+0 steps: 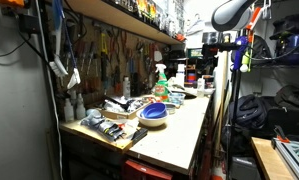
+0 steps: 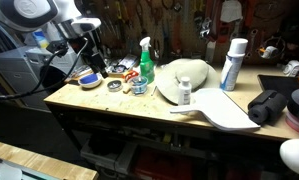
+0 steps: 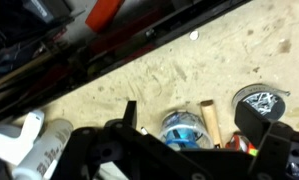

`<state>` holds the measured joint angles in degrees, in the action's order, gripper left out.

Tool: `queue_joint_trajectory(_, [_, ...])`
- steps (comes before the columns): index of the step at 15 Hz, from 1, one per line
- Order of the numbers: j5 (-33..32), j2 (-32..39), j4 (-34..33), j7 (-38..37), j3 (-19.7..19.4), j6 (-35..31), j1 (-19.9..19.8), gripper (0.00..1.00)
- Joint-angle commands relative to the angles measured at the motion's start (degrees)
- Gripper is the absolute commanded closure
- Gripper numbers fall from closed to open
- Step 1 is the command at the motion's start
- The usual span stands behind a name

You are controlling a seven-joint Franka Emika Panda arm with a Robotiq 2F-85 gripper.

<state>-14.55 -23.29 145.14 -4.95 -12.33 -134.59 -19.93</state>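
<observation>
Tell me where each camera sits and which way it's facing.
Exterior view: at the bench's end, looking along the workbench toward the arm at top right.
Exterior view: in front of the workbench, facing the tool wall; arm at top left.
Wrist view: above the workbench, looking down; the open gripper fills the bottom edge.
Shared: both exterior views show the green spray bottle and blue bowl.
</observation>
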Motion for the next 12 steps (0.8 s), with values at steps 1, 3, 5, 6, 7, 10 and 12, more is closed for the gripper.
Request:
queue_joint_trajectory(1, [-7.2, 7.4, -3.2, 2.6, -0.7, -12.9, -1.6, 0.0])
queue_joint_trajectory(3, [-5.6, 5.1, -1.9, 1.2, -0.3, -12.4, -1.2, 0.0])
queue_joint_trajectory(5, [-7.2, 7.9, -3.0, 1.6, -0.8, -17.0, -2.0, 0.0])
queue_joint_trajectory(6, [-7.3, 8.5, -3.4, 1.8, -0.9, -17.4, -2.1, 0.0])
queue_joint_trajectory(7, [-7.3, 8.8, -3.6, 1.9, -0.9, -17.4, -2.0, 0.0])
queue_joint_trajectory(10, [-7.4, 8.8, -3.9, 2.0, -0.9, -17.4, -2.0, 0.0])
queue_joint_trajectory(12, [-7.4, 9.0, -4.3, 1.4, -1.0, -17.7, -2.3, 0.0])
